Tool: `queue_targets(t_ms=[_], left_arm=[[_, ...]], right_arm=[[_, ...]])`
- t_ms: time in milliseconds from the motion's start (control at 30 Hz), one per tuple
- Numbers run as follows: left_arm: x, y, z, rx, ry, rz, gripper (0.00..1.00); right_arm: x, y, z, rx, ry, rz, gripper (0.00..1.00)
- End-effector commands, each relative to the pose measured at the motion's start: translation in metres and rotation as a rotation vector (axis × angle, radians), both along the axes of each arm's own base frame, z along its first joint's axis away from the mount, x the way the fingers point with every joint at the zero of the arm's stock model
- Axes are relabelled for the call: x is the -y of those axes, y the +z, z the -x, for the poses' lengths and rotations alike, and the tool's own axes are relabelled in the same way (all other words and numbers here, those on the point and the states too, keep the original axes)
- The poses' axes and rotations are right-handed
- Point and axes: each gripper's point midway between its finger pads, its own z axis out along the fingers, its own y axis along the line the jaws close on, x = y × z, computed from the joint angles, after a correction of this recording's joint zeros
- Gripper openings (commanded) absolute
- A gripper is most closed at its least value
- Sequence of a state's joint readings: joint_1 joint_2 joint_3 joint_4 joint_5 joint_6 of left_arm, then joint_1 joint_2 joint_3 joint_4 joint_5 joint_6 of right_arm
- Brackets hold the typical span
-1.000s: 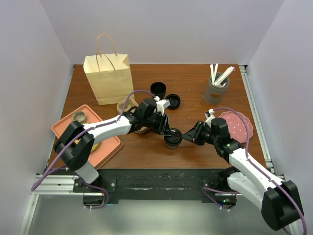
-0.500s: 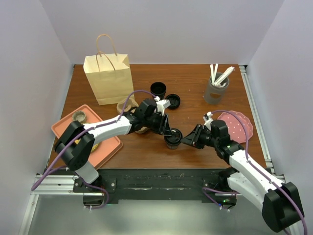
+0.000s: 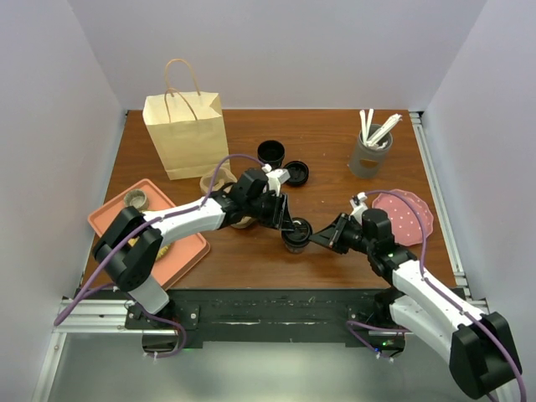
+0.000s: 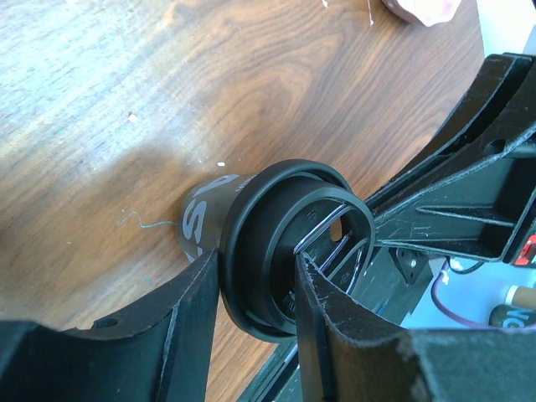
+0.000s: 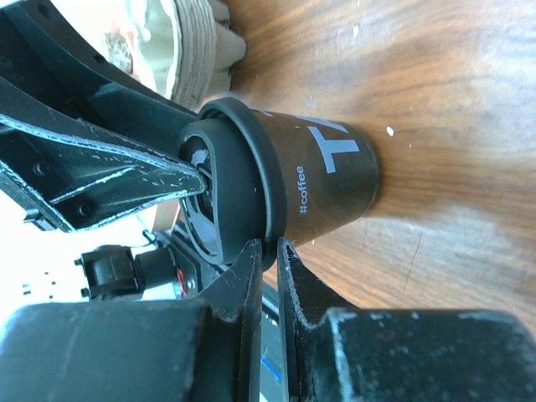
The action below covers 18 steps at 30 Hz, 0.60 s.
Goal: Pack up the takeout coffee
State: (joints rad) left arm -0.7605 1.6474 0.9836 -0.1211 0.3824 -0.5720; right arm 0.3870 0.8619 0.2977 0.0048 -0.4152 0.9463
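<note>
The takeout coffee (image 3: 296, 235), a black cup with a black sip lid, stands upright on the wooden table (image 3: 251, 255) near its front middle. My left gripper (image 3: 289, 226) is shut on the lid's rim: in the left wrist view, one finger (image 4: 188, 318) is outside the rim and one finger (image 4: 335, 327) is on the lid's top, and the cup (image 4: 209, 213) shows below. My right gripper (image 3: 316, 240) is shut, and its tips (image 5: 268, 247) touch the lid's rim on the cup (image 5: 327, 176) from the right.
A paper bag (image 3: 186, 134) stands at the back left. A lidless black cup (image 3: 270, 152) and a loose lid (image 3: 296, 172) sit behind. A beige pulp carrier (image 3: 216, 180), an orange tray (image 3: 146, 230), a pink plate (image 3: 404, 213) and a grey utensil holder (image 3: 371, 151) are around.
My right gripper has closed at the cup's lid. The left gripper and the cup have stayed put.
</note>
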Motion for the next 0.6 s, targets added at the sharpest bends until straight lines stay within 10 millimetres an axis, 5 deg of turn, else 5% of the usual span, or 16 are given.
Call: queue_targets(t_ms=[0, 233, 567], left_arm=[[-0.122, -0.124, 0.07, -0.273, 0.078, -0.59, 0.29], [-0.111, -0.106, 0.075, -0.312, 0.125, -0.516, 0.3], [-0.09, -0.072, 0.054, -0.285, 0.171, -0.454, 0.38]], right_arm=[[0.045, -0.087, 0.024, -0.193, -0.104, 0.282, 0.05], [0.023, -0.028, -0.026, -0.015, -0.026, 0.274, 0.2], [0.005, 0.002, -0.041, 0.027, 0.072, 0.253, 0.31]])
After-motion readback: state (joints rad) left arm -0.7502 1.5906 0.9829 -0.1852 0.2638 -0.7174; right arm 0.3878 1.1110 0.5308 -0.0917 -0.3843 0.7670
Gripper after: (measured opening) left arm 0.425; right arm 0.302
